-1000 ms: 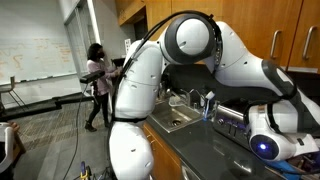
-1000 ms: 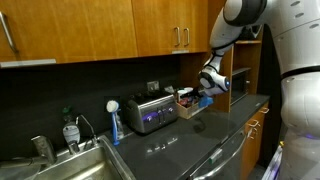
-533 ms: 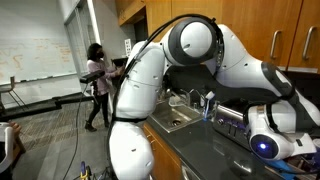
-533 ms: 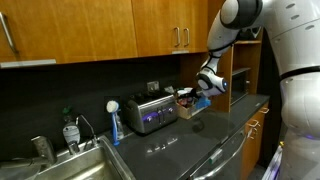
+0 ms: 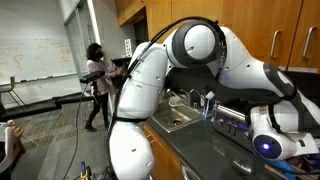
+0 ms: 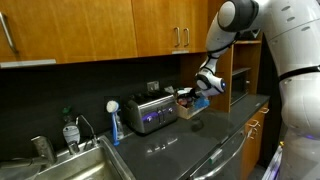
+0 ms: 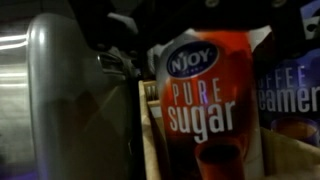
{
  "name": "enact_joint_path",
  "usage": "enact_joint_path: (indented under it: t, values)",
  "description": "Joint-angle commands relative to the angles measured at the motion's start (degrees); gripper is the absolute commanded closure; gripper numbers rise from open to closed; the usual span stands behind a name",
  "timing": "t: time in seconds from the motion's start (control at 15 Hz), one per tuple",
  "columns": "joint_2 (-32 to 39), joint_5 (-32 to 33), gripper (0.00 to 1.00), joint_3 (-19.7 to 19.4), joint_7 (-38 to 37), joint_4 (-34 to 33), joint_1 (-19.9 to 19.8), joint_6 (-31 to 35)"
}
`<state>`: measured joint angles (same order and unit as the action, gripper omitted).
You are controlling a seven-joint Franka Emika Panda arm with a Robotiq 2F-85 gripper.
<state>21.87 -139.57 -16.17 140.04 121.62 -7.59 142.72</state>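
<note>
One sugar canister (image 7: 205,95) in its box (image 7: 150,130), just ahead of the wide-spread, empty jaws.

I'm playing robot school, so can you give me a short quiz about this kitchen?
1. True or false: the toaster stands on the counter.
2. What word is on the red can in the wrist view? A salt, B sugar, C flour.
3. What is the gripper closest to?
Key: 1 true; 2 B; 3 the box beside the toaster.
</note>
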Motion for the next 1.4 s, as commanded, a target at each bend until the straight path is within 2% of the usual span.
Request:
enact_joint_path:
  t: [0.0,0.27,0.33,0.4,0.53,0.93,1.33]
  values:
    - [2.9,-0.2,0.0,-0.4,-1.1,-3.2,0.5,0.1]
    - [5.0,0.1,0.0,-0.3,-2.2,-5.1,0.6,0.2]
    - [5.3,0.1,0.08,-0.4,-2.4,-5.2,0.7,0.2]
    - [5.5,0.2,0.26,-0.4,-2.5,-5.4,0.8,0.2]
    - [5.7,0.4,0.34,-0.5,-2.8,-5.9,0.7,0.4]
    - [5.1,1.0,0.41,-0.7,-4.5,-5.9,0.4,0.7]
    - [-1.2,3.0,0.43,-1.5,-6.4,-1.4,0.5,0.4]
